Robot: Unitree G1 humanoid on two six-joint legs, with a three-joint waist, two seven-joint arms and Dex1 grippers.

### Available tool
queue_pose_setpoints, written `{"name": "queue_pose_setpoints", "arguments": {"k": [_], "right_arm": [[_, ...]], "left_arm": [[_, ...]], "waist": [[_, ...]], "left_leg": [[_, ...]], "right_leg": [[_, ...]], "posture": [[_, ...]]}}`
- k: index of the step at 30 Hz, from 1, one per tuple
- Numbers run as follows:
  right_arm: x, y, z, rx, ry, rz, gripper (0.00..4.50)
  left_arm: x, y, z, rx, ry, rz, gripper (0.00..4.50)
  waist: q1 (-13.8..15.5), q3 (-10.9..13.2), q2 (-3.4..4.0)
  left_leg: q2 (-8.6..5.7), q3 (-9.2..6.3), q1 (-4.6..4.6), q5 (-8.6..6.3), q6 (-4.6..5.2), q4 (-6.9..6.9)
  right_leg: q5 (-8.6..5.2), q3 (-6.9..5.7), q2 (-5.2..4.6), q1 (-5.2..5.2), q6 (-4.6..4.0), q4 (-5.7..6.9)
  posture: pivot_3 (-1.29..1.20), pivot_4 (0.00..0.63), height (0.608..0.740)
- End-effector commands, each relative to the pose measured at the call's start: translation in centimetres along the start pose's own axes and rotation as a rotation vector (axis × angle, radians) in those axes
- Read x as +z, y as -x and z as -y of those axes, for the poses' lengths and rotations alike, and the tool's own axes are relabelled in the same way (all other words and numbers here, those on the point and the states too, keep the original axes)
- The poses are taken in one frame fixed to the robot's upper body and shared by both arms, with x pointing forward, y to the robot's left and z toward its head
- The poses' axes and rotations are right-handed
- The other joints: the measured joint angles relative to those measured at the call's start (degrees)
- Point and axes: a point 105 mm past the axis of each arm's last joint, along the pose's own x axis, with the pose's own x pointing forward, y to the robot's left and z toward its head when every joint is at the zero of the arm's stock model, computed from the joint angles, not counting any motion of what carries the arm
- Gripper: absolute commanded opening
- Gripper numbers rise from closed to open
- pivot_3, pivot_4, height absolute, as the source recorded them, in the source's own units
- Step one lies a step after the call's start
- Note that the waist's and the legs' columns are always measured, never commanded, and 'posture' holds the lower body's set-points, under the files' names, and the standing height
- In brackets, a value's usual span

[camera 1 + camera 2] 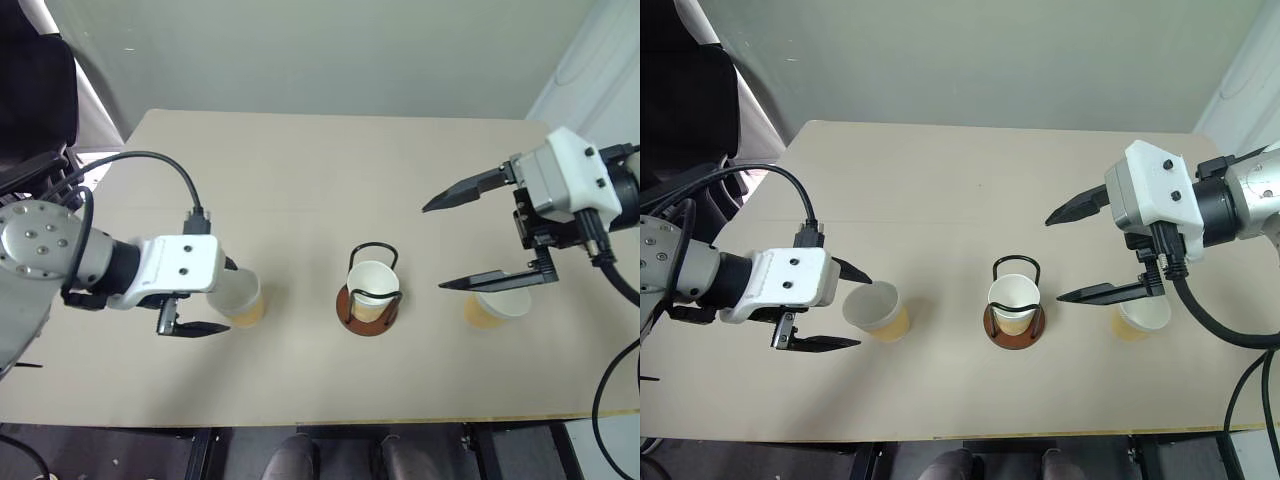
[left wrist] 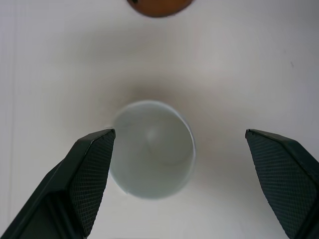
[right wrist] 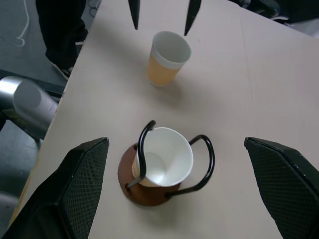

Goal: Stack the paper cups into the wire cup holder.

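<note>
Holder (image 1: pixel 1015 325) near the table's (image 1: pixel 970 190) front edge, middle, one cup (image 1: pixel 1011 297) seated inside. Second cup (image 1: pixel 877 310) toward the left edge, under the left gripper (image 1: pixel 840 308), fingers apart. Third cup (image 1: pixel 1143 316) toward the right edge, under the right gripper (image 1: pixel 1060 255), fingers apart.

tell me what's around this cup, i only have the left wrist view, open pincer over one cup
Observer: That left cup stands upright on the table, nothing touching it.
Operator: where's the holder
Observer: The holder sits mid-table, with one cup already standing in it.
Operator: and the third cup
Observer: It stands beyond the holder, under the open right pincer.
</note>
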Motion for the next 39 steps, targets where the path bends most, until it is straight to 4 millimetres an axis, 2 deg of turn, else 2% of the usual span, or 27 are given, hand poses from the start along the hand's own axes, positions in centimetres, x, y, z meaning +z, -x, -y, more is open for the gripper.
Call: {"name": "queue_pose_setpoints", "arguments": {"k": [1,9,26,29,39], "right_arm": [[0.7,0.7,0.2,-0.038,0.028,0.004,4.47],[0.8,0.3,-0.6,0.002,0.045,0.029,4.47],[0.9,-0.1,-0.4,-0.028,0.040,0.024,4.47],[0.9,-0.3,-0.5,-0.031,0.040,0.019,4.50],[0.2,0.0,0.0,-0.044,0.031,0.008,4.50]], "left_arm": [[-0.6,0.4,-0.2,0.026,-0.027,-0.053,4.50],[-2.4,-0.9,0.3,-0.021,0.002,-0.084,4.50],[-3.6,-2.8,0.5,-0.075,-0.005,-0.089,4.50],[-3.6,-3.1,0.5,-0.085,-0.009,-0.077,3.64],[-3.5,-3.5,0.0,-0.093,-0.013,-0.046,0.03]], "waist": [[0.0,0.0,0.00],[0.0,0.0,0.00],[0.0,0.0,0.00],[0.0,0.0,0.00],[0.0,0.0,-0.01]], "left_leg": [[0.00,0.00,0.00,0.00,-0.01,0.00],[-0.01,0.00,0.02,-0.02,-0.03,0.02],[0.00,0.00,0.03,-0.04,-0.06,0.06],[0.00,0.00,0.03,-0.04,-0.06,0.06],[-0.01,0.01,0.03,-0.03,-0.07,0.11]], "right_leg": [[-0.01,0.00,0.00,0.00,-0.01,0.02],[-0.03,0.00,0.00,-0.02,-0.05,0.10],[-0.07,0.00,0.00,-0.09,-0.11,0.32],[-0.07,0.00,0.00,-0.10,-0.12,0.34],[-0.07,0.00,-0.01,-0.12,-0.12,0.45]], "posture": [[0.00,0.150,0.740],[0.00,0.150,0.740],[0.00,0.150,0.740],[0.00,0.150,0.740],[0.00,0.150,0.740]]}}
